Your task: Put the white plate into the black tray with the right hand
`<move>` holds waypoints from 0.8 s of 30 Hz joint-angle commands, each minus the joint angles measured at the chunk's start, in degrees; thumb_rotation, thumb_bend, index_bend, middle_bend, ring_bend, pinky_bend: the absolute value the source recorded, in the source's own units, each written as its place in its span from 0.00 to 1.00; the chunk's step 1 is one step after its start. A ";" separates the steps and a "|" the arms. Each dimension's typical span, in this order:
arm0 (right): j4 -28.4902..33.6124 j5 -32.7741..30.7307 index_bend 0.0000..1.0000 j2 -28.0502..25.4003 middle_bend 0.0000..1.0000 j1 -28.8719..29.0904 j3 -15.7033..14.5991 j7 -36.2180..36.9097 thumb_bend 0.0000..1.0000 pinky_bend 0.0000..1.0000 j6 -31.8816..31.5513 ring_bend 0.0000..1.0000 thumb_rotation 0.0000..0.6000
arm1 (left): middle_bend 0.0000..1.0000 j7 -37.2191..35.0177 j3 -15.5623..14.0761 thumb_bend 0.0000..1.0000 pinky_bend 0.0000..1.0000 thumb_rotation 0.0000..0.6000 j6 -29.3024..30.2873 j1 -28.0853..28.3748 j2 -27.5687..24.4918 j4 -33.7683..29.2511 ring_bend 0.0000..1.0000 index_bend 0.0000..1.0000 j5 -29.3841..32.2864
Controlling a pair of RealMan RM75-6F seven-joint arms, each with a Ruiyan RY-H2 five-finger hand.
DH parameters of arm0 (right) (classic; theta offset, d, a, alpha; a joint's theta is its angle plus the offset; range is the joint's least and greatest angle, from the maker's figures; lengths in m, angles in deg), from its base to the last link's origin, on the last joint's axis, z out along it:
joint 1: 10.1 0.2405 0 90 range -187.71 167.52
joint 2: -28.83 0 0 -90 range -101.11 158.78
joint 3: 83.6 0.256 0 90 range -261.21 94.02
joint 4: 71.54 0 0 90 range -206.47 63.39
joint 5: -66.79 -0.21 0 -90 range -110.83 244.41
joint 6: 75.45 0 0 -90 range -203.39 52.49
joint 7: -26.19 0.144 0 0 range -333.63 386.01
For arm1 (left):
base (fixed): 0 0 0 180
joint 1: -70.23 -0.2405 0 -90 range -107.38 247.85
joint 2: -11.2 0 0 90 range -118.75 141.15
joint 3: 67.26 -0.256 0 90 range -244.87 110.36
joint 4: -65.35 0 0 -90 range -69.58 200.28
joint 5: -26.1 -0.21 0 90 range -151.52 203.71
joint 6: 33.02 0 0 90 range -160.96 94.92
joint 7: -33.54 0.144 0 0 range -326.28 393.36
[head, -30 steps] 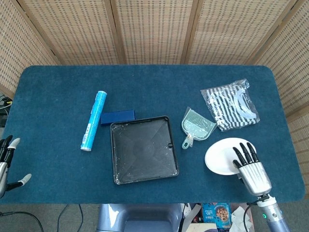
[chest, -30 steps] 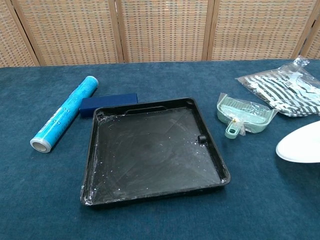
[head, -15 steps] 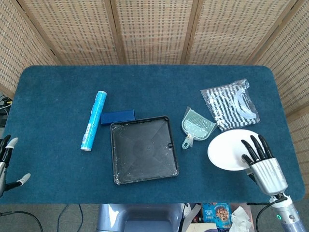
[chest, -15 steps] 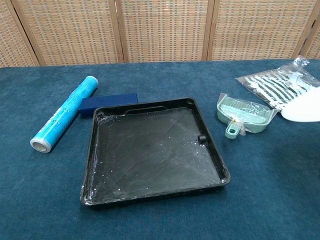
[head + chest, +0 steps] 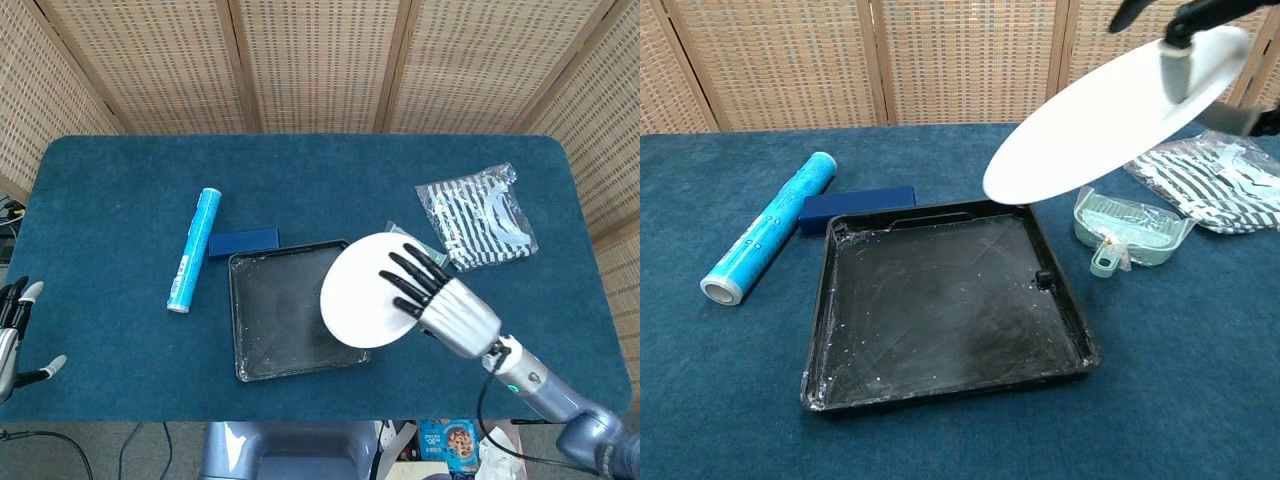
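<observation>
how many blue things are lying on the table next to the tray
2. A light blue roll lies left of the black tray, and a dark blue box sits against the tray's far left corner, beside the roll. The white plate hides part of the tray's right side.

White plate [image 5: 362,290]; black tray [image 5: 296,310] (flecked with pale specks); black fingers [image 5: 412,277] on silver hand [image 5: 440,300]; light-blue roll [image 5: 192,249]; navy box [image 5: 243,242]; mint dustpan [image 5: 1128,231]; black-and-white striped bag [image 5: 478,216]; deep-blue surface [image 5: 120,190].
</observation>
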 commanded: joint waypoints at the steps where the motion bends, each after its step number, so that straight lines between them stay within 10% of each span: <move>1: -4.74 1.27 0.64 4.84 0.23 7.14 1.23 -0.07 0.48 0.03 9.27 0.00 1.00 | 0.00 0.89 0.63 0.00 0.00 1.00 -1.31 0.88 0.58 0.36 0.00 0.00 1.64; 17: -19.48 1.56 0.64 20.07 0.23 18.96 -1.36 3.87 0.45 0.03 15.53 0.00 1.00 | 0.00 3.49 3.16 0.00 0.00 1.00 -5.66 3.75 2.15 1.53 0.00 0.00 9.91; 21: -22.70 1.17 0.20 22.24 0.14 20.37 -1.99 1.84 0.04 0.01 16.67 0.00 1.00 | 0.00 3.67 3.17 0.00 0.00 1.00 -6.67 4.36 2.20 1.45 0.00 0.00 10.69; 24: -22.27 -1.38 0.00 21.66 0.04 20.49 -1.56 -4.44 0.00 0.00 21.87 0.00 1.00 | 0.00 4.12 3.08 0.00 0.00 1.00 -6.43 4.44 2.30 1.39 0.00 0.00 10.65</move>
